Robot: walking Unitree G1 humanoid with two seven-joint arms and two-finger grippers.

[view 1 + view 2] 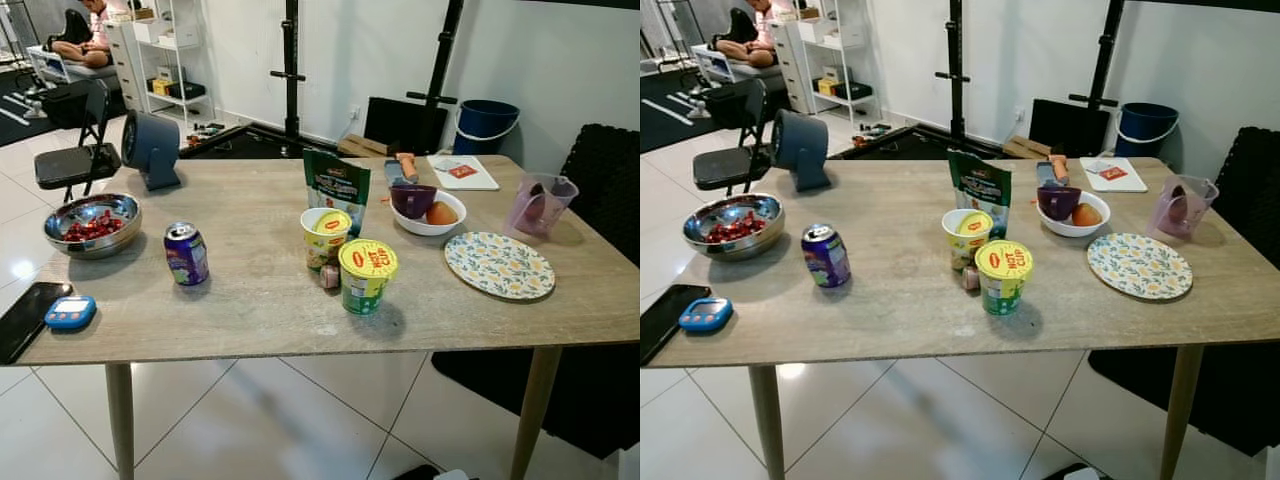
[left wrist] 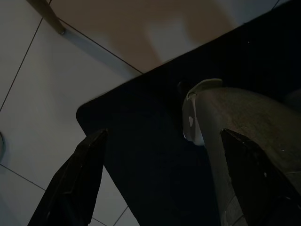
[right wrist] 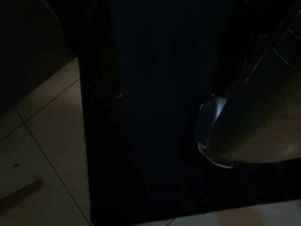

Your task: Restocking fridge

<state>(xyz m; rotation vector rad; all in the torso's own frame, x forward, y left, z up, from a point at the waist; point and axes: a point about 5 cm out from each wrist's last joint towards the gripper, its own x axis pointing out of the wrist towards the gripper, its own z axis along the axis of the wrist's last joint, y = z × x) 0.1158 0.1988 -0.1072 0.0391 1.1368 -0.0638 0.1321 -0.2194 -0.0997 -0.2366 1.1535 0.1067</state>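
Two noodle cups (image 1: 326, 236) (image 1: 367, 275), one can (image 1: 186, 253), two bowls (image 1: 92, 224) (image 1: 428, 212), one plate (image 1: 499, 265), one pouch (image 1: 337, 189).

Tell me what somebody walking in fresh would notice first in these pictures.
Probably the cluster at the middle of the wooden table: two yellow-lidded cups in front of a standing green pouch, with a purple can to their left. Next, the steel bowl of red pieces at the left edge and the patterned plate on the right. Both grippers hang idle over the floor.
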